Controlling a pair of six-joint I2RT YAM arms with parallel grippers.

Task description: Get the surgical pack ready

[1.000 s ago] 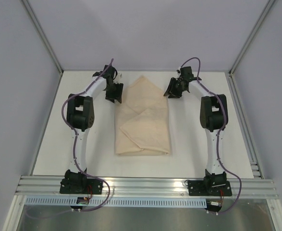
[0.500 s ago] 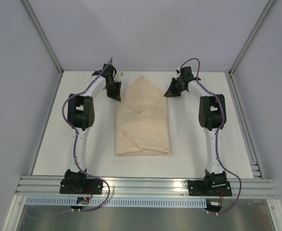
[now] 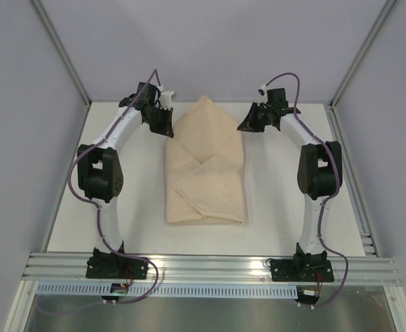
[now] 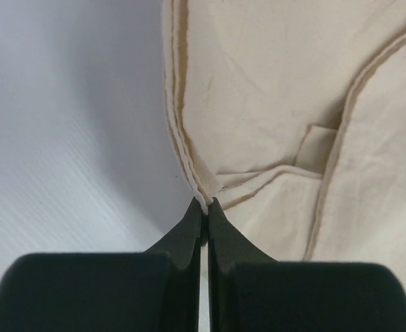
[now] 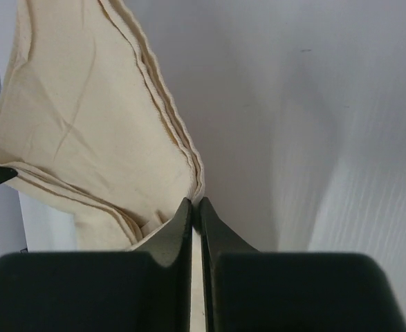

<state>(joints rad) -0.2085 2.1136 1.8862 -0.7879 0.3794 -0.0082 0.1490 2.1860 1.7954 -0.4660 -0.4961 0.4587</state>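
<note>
The surgical pack (image 3: 206,173) is a tan crepe wrap sheet folded into a bundle in the middle of the white table (image 3: 133,207). Its far triangular flap (image 3: 204,117) is raised, with the point toward the back wall. My left gripper (image 3: 167,128) is shut on the flap's left hemmed edge; in the left wrist view the fingertips of the left gripper (image 4: 205,203) pinch the layered hem of the wrap (image 4: 272,90). My right gripper (image 3: 247,126) is shut on the flap's right edge; the right wrist view shows the right gripper (image 5: 196,202) clamping the stacked hem of the wrap (image 5: 85,117). Whatever is inside the wrap is hidden.
White walls close the table in at the back and both sides, with slanted aluminium posts (image 3: 61,55) at the back corners. An aluminium rail (image 3: 209,266) carrying both arm bases runs along the near edge.
Both grippers went from open beside the far flap to shut on its edges. Both wrists then moved back and up, lifting the flap's point toward the back wall.
</note>
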